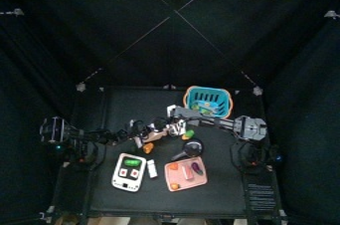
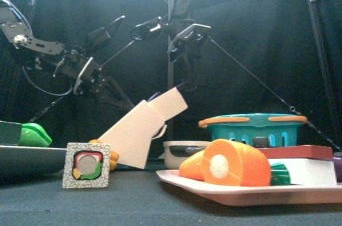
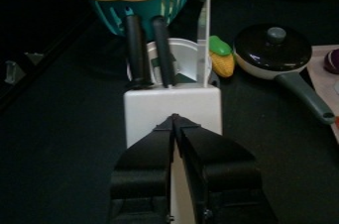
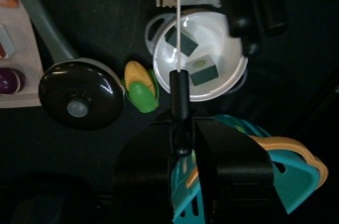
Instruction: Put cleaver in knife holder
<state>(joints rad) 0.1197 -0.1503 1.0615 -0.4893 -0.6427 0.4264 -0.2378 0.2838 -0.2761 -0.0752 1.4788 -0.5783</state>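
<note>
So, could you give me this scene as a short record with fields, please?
left gripper: jaws closed on knife holder, which leans in the front view
right gripper: jaws closed on cleaver handle
cleaver in slot: cannot tell
nearby: teal basket, black pot, pink tray

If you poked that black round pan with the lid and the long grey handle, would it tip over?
Probably not: the black round pan looks low and wide, so it would likely slide. Pushed at its long grey handle, it might swivel instead. Its lid could slip off if tilted.
</note>
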